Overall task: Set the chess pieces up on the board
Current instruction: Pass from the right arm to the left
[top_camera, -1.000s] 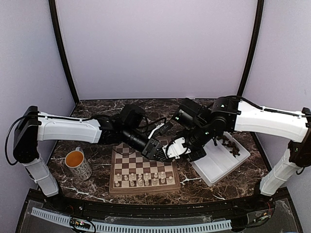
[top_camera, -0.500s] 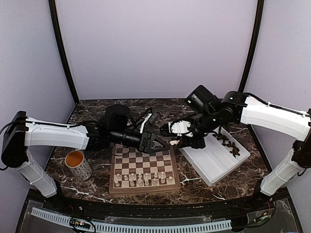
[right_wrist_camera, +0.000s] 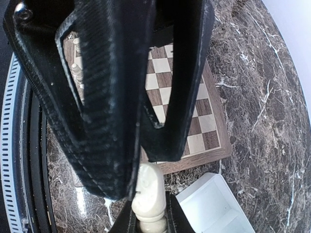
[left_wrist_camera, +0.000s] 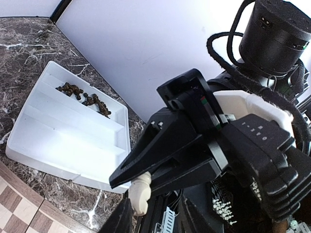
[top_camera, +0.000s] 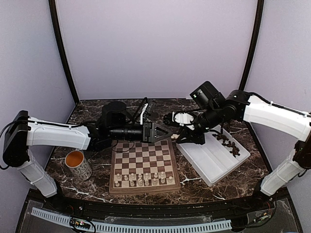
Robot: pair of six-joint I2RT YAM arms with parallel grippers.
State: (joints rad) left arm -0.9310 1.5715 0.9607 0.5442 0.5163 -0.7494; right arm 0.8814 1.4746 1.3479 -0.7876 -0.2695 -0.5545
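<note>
**Visitor:** What has just changed?

**Onlooker:** Both arms are up off the board (top_camera: 144, 159) now and meet in the air above its 12 o'clock edge. The left gripper (top_camera: 167, 132), shut a moment ago, stands slightly parted. The right gripper (top_camera: 170, 118) pinches a pale piece (right_wrist_camera: 148, 191) at its tips.

**Visitor:** Meaning?

**Onlooker:** It looks like a handover, so that one isn't placed yet. The other pale pieces (top_camera: 143, 178) line the 6 o'clock rows. The dark pieces (top_camera: 228, 143) lie in the white tray (top_camera: 209, 160) at 3 o'clock.

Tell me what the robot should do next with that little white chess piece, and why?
Probably the left hand should close on it and take it. The right hand pinches the cream chess piece near its base, by the board's far edge, while the left fingers flank its top. Once the right lets go, the left could place it.
</note>
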